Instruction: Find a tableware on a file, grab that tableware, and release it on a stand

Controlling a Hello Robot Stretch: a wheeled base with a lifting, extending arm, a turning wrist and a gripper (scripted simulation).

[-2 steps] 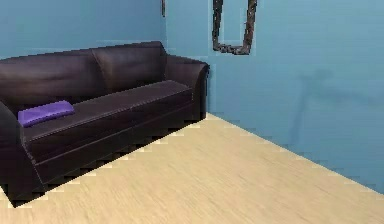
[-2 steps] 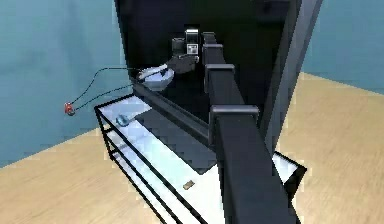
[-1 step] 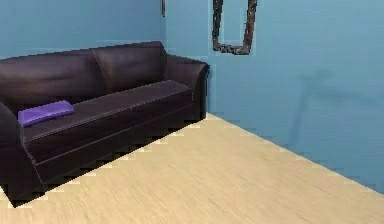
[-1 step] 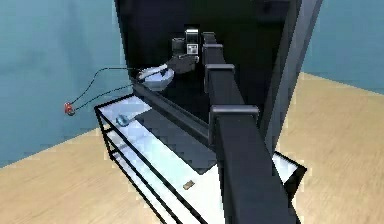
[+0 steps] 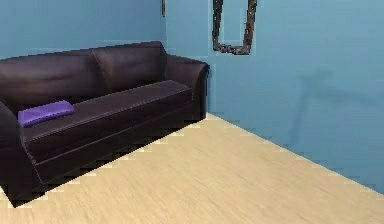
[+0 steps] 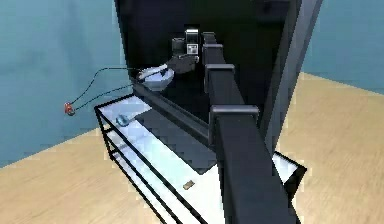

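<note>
In the arm side view the dark arm (image 6: 235, 130) rises from the bottom edge toward a big dark TV screen (image 6: 240, 40). At its far end my gripper (image 6: 170, 68) holds a pale grey-white bowl (image 6: 155, 73), which hangs in front of the screen above the white glass-shelved stand (image 6: 150, 150). The bowl looks clear of the stand's top.
On the stand lie a small bluish thing (image 6: 122, 120) and a tiny item (image 6: 188, 185). A thin cable runs to a red object (image 6: 68, 107) by the blue wall. The forward view has a dark sofa (image 5: 100, 95) with a purple cushion (image 5: 45, 112), a framed mirror (image 5: 233, 25) and open wooden floor (image 5: 220, 175).
</note>
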